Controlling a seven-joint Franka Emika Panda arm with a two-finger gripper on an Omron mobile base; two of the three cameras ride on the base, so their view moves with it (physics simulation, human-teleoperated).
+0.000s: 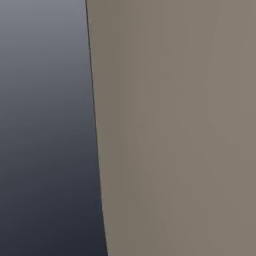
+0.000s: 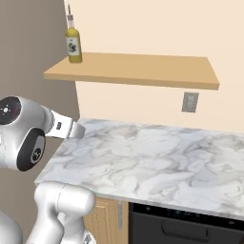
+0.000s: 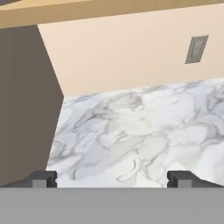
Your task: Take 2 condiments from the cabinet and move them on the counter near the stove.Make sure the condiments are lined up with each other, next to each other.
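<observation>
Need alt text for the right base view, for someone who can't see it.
A yellow bottle stands upright at the left end of a wooden wall shelf, above a white marble counter. The robot arm rises at lower left; a wall outlet sits under the shelf.

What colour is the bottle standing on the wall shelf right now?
Bright yellow bottle with a white label, at the shelf's left end; clearest in the right base view.

A slim yellow bottle (image 2: 73,42) with a white label and a thin pourer top stood upright at the left end of the flat light-brown wooden shelf board (image 2: 143,69). Below it the white, grey-veined marble counter (image 2: 157,162) ran along the cream wall over light-wood fronts.
</observation>
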